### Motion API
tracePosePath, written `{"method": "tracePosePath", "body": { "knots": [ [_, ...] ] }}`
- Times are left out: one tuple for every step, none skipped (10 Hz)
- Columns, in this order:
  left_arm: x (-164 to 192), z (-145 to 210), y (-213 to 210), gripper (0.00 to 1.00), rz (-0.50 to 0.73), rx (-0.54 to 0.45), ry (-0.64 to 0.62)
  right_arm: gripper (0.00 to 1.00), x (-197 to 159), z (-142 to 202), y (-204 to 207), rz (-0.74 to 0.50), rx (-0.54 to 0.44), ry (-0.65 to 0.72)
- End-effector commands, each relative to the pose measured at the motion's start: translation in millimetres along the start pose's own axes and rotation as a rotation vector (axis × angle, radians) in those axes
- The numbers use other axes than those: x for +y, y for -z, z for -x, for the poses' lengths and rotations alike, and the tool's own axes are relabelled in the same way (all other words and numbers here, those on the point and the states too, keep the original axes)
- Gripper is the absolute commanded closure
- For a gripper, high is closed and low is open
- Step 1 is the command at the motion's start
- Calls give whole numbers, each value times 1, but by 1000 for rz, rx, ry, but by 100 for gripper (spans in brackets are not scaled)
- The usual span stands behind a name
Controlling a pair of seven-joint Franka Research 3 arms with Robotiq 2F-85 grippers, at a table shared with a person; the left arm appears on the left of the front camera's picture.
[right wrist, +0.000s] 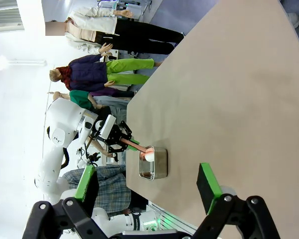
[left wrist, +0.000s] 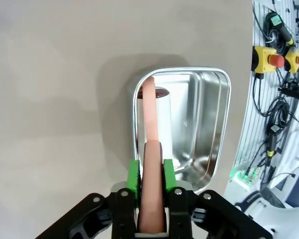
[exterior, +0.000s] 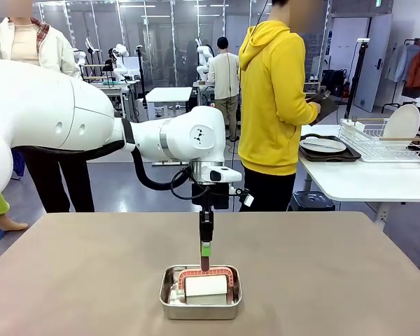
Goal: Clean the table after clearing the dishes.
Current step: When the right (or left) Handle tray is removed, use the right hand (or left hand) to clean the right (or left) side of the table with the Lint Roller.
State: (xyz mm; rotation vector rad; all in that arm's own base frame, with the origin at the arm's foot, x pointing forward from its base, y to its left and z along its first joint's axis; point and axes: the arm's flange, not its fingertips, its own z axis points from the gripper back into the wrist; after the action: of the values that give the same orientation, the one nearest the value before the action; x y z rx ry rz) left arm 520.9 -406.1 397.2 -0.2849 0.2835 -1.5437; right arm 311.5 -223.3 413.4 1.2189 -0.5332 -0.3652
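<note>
Left wrist view: the left hand [left wrist: 152, 167] is squeezed tight on the pink roller handle [left wrist: 150, 114]. The handle points to 12 o'clock, into the shiny steel pan [left wrist: 209, 124] on the brown bench [left wrist: 50, 99]. In the front view, at 2 o'clock, a white plate [exterior: 322, 145] lies on a dark tray [exterior: 336, 157]. The right hand [right wrist: 147, 174] is wide open and holds nothing.

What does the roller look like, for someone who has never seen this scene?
Start at the wide brown table; near the robot's edge, about mid-width, sits a small steel pan. The roller lies inside it, and the left gripper is shut on its handle from above. Its white roll and salmon-pink handle set it apart from the shiny pan.
</note>
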Motion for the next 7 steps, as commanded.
{"method": "tracePosePath", "body": {
  "knots": [
    [-5,-3,-7,100,12,4,-31,0,2,0,-1,-12,-1,-10],
    [-8,-1,-9,100,10,2,-32,0,2,0,-1,-12,-1,-10],
    [-12,1,-14,100,31,-3,-30,0,2,0,-1,-12,-1,-10],
    [-27,4,-30,100,41,-10,2,0,2,0,-1,-12,-1,-10],
    [-53,16,-58,100,41,-63,-94,0,2,0,-1,-12,-1,-10],
    [-74,34,-80,100,15,-113,-217,0,2,0,-1,-12,-1,-10],
    [-90,59,-96,100,5,-196,-383,0,2,0,-1,-12,-1,-10]
  ]
}}
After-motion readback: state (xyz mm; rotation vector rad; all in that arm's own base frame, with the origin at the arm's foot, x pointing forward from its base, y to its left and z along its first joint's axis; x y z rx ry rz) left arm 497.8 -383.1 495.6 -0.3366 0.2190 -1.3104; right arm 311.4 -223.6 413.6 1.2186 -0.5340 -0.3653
